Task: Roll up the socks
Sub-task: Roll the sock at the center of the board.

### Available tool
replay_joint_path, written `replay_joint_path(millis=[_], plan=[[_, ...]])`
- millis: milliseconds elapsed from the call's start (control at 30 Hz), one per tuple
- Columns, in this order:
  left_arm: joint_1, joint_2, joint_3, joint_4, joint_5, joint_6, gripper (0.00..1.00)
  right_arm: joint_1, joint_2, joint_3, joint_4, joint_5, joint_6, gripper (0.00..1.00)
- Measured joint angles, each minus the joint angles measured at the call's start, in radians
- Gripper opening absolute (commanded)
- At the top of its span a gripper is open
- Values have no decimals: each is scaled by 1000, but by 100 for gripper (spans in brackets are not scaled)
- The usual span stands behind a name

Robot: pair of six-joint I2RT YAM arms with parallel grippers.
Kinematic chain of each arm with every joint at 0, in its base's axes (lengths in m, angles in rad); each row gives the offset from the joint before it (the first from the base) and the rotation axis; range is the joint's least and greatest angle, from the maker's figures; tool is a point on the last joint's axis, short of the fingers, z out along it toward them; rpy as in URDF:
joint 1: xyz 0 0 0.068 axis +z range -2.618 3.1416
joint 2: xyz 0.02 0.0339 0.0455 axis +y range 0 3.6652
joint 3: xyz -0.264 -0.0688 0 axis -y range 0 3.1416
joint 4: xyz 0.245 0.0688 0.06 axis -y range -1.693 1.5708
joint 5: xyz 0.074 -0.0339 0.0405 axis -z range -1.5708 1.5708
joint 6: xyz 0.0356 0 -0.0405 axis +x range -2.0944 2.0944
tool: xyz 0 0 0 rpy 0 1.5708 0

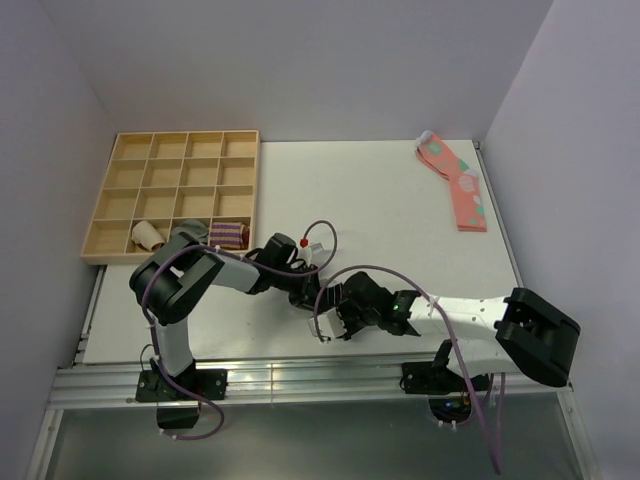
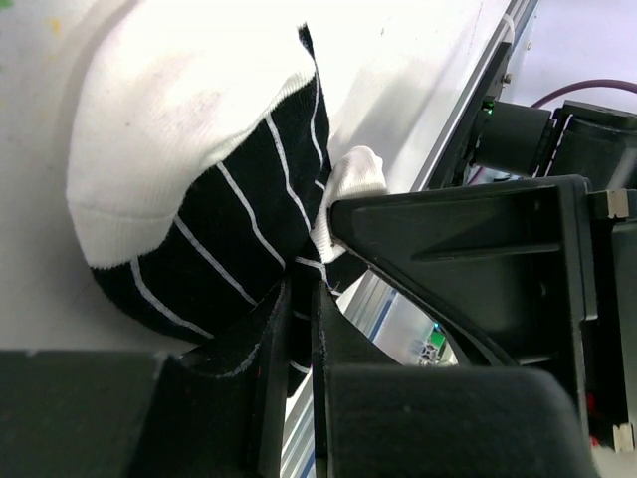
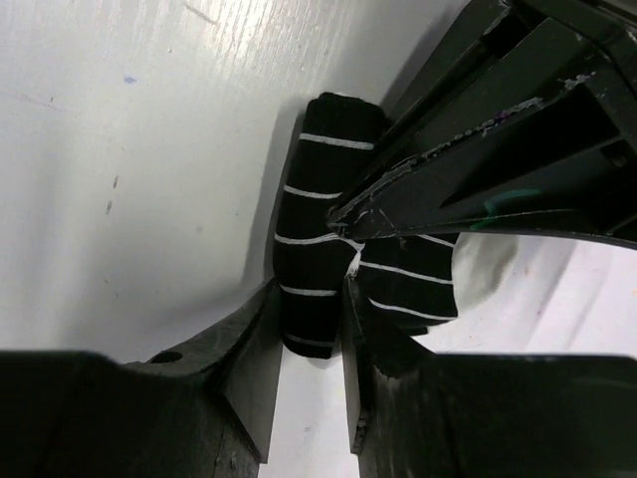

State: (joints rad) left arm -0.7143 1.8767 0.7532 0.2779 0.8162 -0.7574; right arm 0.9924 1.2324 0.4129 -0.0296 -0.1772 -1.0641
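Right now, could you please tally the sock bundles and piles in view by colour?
black striped bundle: 1
pink sock pile: 1
maroon striped bundle, in the tray: 1
cream bundle, in the tray: 1
Total: 4
A greyish shape beside the cream bundle is too hidden by the left arm to count.

left gripper (image 2: pixel 304 291) meeting right gripper (image 3: pixel 311 304), left clamped, right still closing
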Motion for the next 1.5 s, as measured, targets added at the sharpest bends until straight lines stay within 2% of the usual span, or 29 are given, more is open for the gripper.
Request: replay_joint_path(millis=[333, 567, 633, 767, 867, 1067, 1267, 1500], plan=[[6, -26, -87, 101, -3, -107, 6, -70, 151, 228, -275, -132, 63, 23], [1, -105, -198, 205, -115, -244, 20, -177, 294, 395, -443, -302, 92, 22], [-8, -143, -225, 214, -176, -277, 20, -205, 332, 438, -488, -346, 94, 21], [-25, -228, -294, 238, -304, -326, 28, -252, 414, 532, -594, -424, 78, 21], [-38, -294, -349, 257, -404, -363, 29, -292, 478, 602, -682, -483, 50, 21], [-118, -449, -457, 239, -644, -388, 31, -385, 667, 812, -954, -554, -36, 22], [-290, -601, -459, 166, -949, -321, 34, -428, 845, 988, -1162, -584, -84, 22], [-374, -629, -454, 165, -1170, -156, 40, -428, 940, 1075, -1273, -591, -78, 22]])
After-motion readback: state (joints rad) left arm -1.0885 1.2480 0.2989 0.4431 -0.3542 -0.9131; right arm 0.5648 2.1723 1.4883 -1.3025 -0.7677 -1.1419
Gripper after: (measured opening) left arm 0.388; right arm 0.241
